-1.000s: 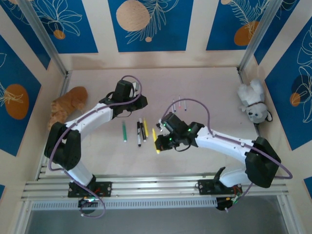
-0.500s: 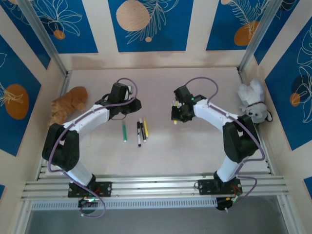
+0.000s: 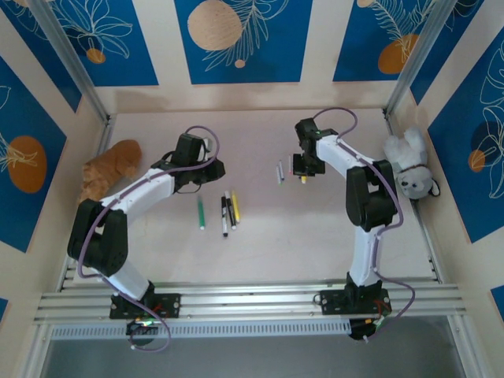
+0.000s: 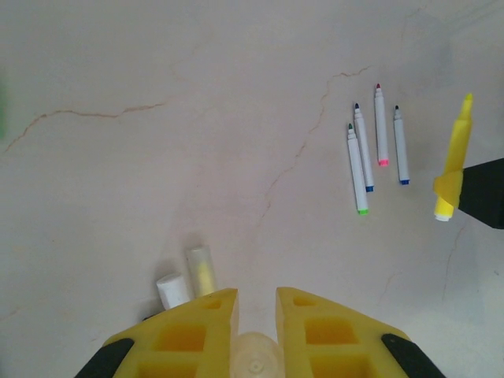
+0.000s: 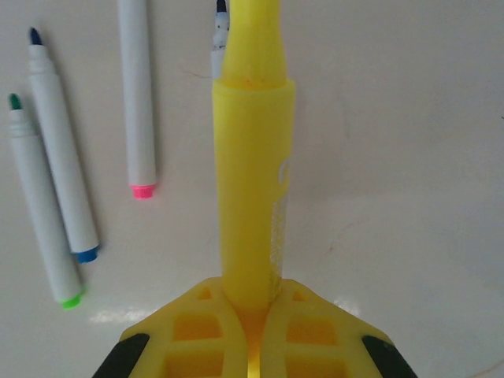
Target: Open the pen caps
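The jaws of the right gripper [image 5: 250, 298] are clamped on the butt end of a slim yellow plastic marker pen [image 5: 250, 157] with its nib bare, over the far right part of the pale marbled desk [image 5: 409, 157]. Four thin white plastic pens [image 4: 380, 130], also uncapped, lie side by side just beside it. The jaws of the left gripper [image 4: 256, 299] stand narrow, closed on a pale round plastic cap [image 4: 256, 358]. The pale ends of two more markers lie on the desk just ahead.
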### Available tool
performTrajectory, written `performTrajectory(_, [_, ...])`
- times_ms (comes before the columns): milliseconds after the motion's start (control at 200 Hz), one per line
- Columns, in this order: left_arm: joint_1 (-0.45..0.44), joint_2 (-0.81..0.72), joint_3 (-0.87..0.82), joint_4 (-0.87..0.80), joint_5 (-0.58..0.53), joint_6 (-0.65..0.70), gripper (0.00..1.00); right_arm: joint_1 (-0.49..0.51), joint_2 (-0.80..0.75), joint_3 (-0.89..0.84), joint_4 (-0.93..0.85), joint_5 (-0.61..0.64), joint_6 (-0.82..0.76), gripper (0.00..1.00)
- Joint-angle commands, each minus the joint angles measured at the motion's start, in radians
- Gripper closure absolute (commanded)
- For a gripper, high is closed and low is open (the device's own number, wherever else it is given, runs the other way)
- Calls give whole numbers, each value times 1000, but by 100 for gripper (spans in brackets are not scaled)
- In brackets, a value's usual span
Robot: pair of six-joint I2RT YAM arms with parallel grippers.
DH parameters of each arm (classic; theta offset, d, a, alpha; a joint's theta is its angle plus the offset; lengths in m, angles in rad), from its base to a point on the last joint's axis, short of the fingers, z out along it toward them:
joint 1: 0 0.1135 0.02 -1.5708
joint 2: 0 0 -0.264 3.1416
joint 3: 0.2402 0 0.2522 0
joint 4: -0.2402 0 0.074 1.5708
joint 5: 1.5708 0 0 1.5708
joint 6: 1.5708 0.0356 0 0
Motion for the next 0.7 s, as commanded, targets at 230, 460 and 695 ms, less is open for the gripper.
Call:
performTrajectory(230, [25,17,2,-14,17,22,100,-20,86,91,-70,32,-35,100])
performTrajectory(460, [27,27,7,-11,20,22,100,-37,85,58,-46,2,-36,93])
performTrajectory(695, [27,41,17,-18,18,25,100,-42,88,38,-30,-17,-28,88])
